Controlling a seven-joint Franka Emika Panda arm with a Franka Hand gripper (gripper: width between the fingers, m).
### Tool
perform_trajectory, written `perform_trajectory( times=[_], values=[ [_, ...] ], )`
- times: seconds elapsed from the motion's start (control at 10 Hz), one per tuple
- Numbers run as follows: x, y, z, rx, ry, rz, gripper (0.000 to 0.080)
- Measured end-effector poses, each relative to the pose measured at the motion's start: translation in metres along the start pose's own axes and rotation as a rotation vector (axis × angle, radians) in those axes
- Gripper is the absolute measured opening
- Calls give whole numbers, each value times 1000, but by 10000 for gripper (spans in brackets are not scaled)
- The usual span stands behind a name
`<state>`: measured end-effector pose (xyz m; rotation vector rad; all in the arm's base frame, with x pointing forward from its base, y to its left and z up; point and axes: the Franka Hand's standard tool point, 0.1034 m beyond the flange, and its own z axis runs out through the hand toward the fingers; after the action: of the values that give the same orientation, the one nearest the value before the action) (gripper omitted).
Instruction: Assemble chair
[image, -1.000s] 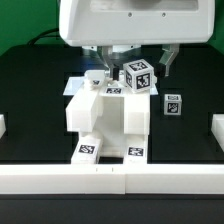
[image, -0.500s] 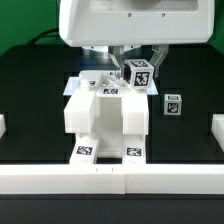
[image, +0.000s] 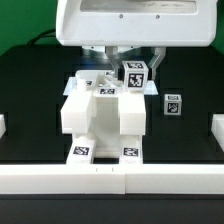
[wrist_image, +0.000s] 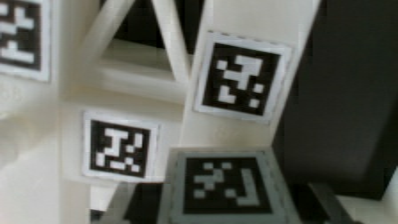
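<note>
The gripper (image: 130, 60) has narrowed over the tagged cube (image: 136, 76) at the chair (image: 100, 115) — likely a grasp. Jaws holding it? I cannot tell.

White chair (wrist_image: 107, 95) pieces close up, four square tags (wrist_image: 238, 80), black surface (wrist_image: 356, 90)

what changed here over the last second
the chair body slid a little toward the exterior view's left, its tagged top block with it. the claw looks to have closed in around that block; a firm grip can't be confirmed. the small loose cube stayed put.
</note>
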<state>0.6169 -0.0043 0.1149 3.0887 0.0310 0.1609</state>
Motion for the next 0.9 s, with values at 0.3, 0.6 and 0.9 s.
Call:
perform_trajectory(
  times=[0.3, 0.6, 0.9],
  values=[
    [0, 0, 0, 5, 0, 209, 271],
    [0, 0, 0, 6, -1, 372, 271],
    [0, -1, 0, 7, -2, 547, 271]
  ],
)
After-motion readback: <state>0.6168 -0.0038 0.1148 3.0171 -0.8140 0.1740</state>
